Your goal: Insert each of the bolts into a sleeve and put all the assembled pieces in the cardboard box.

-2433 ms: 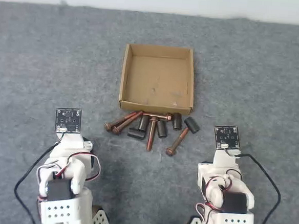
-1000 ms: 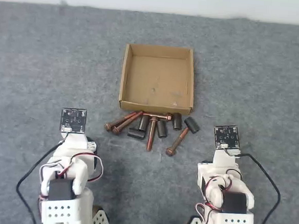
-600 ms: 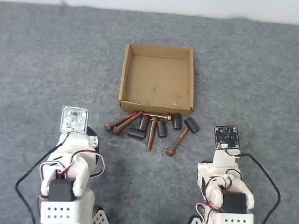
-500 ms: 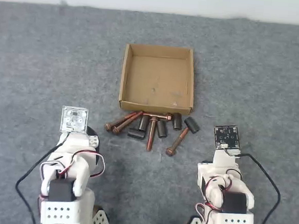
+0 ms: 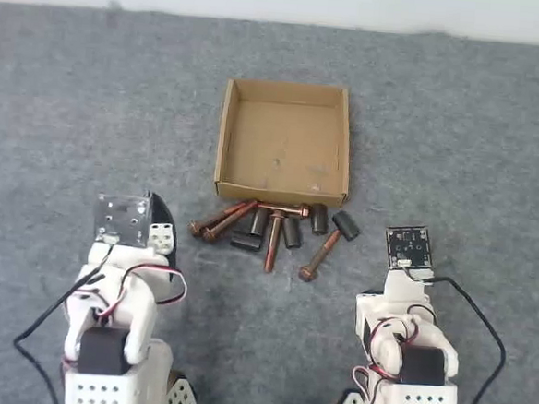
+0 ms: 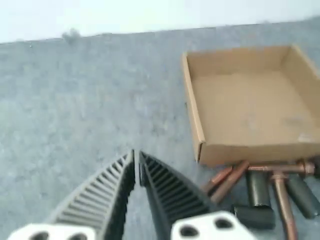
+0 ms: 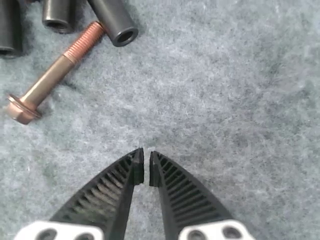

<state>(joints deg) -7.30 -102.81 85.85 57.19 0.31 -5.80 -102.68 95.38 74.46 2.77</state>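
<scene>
Note that the left gripper (image 6: 136, 156) has lifted and swung toward the work, its jaws closed on nothing. The copper-coloured metal bolts (image 5: 274, 232) and black cylindrical sleeves (image 5: 291, 231) lie loose just beside the open brown cardboard box (image 5: 224, 136), none assembled. The right gripper (image 7: 146, 154) stays parked, closed and empty. Expect the first pick next.

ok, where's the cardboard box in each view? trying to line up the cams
High view: cardboard box sits upper middle, its near wall just behind the pile of bolts and sleeves.
Left wrist view: the box stands open-topped, with the pile at its near wall.
Right wrist view: the frame takes in the pile's near edge, one bolt and sleeve ends; the box lies beyond.
Shared landmark: that pile.
</scene>
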